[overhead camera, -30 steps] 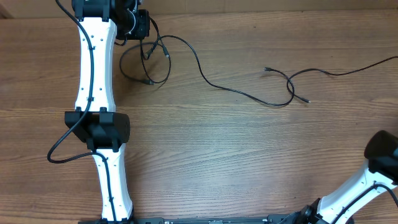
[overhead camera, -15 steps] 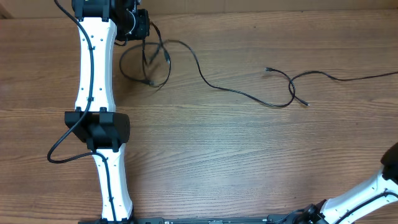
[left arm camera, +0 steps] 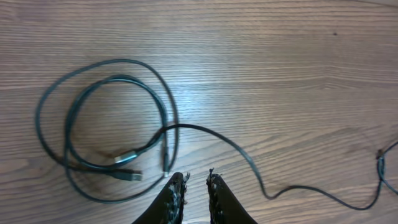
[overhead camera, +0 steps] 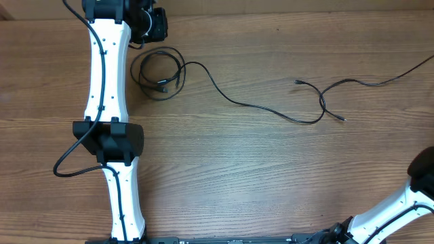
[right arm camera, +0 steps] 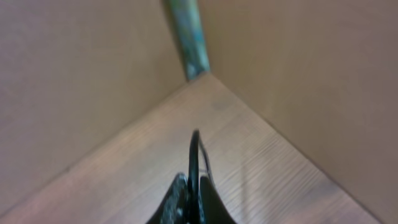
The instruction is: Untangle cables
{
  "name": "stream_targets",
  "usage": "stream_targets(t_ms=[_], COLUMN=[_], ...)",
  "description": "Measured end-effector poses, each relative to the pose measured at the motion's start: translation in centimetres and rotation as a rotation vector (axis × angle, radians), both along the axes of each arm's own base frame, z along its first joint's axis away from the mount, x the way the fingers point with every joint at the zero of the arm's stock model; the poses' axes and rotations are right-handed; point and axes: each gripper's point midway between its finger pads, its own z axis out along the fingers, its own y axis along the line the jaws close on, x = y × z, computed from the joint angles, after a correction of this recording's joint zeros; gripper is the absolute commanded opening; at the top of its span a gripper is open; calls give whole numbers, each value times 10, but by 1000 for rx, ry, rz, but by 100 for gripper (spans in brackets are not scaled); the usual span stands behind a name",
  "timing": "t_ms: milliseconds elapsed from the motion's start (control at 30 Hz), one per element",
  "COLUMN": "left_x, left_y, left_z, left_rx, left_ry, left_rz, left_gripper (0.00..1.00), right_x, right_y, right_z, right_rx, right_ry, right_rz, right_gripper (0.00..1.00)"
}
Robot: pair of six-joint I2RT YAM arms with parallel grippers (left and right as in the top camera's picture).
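Observation:
The cables are thin black cords on the wooden table. A small coil [overhead camera: 159,71] lies flat just in front of my left gripper [overhead camera: 154,24]; in the left wrist view the coil [left arm camera: 112,124] shows silvery plug ends [left arm camera: 127,156]. My left gripper [left arm camera: 194,177] hangs above it, jaws slightly open, with nothing between them. One long strand [overhead camera: 271,110] runs right from the coil to a small crossed loop [overhead camera: 322,103] and off the right edge. In the right wrist view my right gripper [right arm camera: 194,180] is shut on a black cable [right arm camera: 194,149]. That gripper lies outside the overhead view.
My left arm [overhead camera: 105,74] stretches along the table's left side, with its own thicker black wire [overhead camera: 64,166] looping beside it. Part of my right arm [overhead camera: 420,179] shows at the bottom right. Brown walls [right arm camera: 292,56] meet in a corner ahead of the right gripper.
The coil, lifted and bunched at my left gripper before, now lies flat and rounder on the table. My left jaws have parted slightly. The crossed loop has slid a little to the right.

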Motion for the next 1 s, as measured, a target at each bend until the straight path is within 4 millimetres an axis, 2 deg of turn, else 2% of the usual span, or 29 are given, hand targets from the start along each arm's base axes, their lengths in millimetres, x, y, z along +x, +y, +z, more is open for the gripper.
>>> stream_targets(t_ms=[133, 267, 300, 367, 433, 533, 567, 633, 700, 800, 900, 1000], left_x=[-3, -8, -9, -10, -11, -13, -13, -11, -8, -3, 7, 16], left_y=[-15, -35, -39, -46, -50, -57, -58, -59, -60, -60, -62, -60], left_z=[1, 3, 3, 4, 5, 5, 6, 7, 8, 12, 18, 23], left_rx=[-31, -82, -93, -110, -119, -129, -132, -137, -139, -144, -148, -143], left_ry=[10, 23, 28, 34, 38, 40, 39, 31, 18, -8, -57, -103], left_rz=[-12, -38, -41, -44, -47, -55, -54, -55, -56, -55, -59, -56], left_gripper=[15, 16, 16, 16, 17, 18, 18, 20, 22, 27, 32, 34], right_x=[35, 53, 57, 63, 67, 65, 64, 63, 59, 48, 43, 35], right_y=[-3, -17, -22, -30, -35, -32, -29, -16, -1, 39, 90, 165], right_z=[-23, -40, -45, -59, -86, -131, -140, -153, -156, -154, -135, -109], right_rx=[-63, -116, -124, -124, -97, -9, 16, 82, 145, 240, 285, 319], right_ry=[-64, -114, -120, -120, -87, -16, 5, 32, 60, 133, 187, 251], right_rz=[13, -14, -21, -32, -42, -49, -41, -17, 7, 50, 116, 229], right_gripper=[4, 4, 10, 70, 99, 100, 100, 100, 100, 100, 100, 100])
